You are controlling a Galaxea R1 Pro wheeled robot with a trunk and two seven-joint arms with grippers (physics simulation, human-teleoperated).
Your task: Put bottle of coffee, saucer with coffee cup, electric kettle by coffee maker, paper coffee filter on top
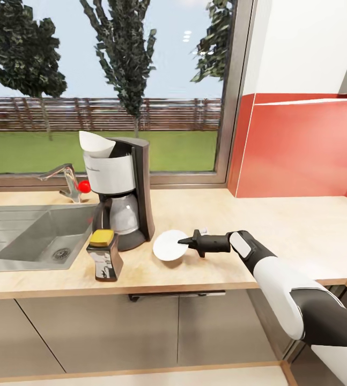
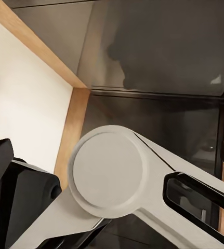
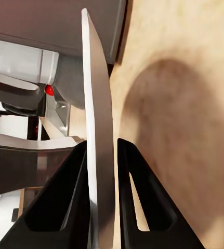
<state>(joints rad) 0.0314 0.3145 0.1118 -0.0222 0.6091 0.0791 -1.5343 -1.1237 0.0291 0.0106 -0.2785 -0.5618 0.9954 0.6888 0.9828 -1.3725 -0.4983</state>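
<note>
The coffee maker stands on the kitchen countertop beside the sink, and a white paper coffee filter rests on its top. Just in front of it to the left stands the bottle of coffee. My right gripper is shut on the rim of the white saucer, which it holds tilted just right of the machine. In the right wrist view the saucer runs edge-on between the fingers above its shadow. My left gripper is open, low by the cabinet fronts. The coffee cup, electric kettle and kitchen shelf are out of view.
A steel sink with a faucet lies left of the coffee maker. A window runs behind the counter, with a red backsplash at the right. Bare worktop stretches to the right of the saucer.
</note>
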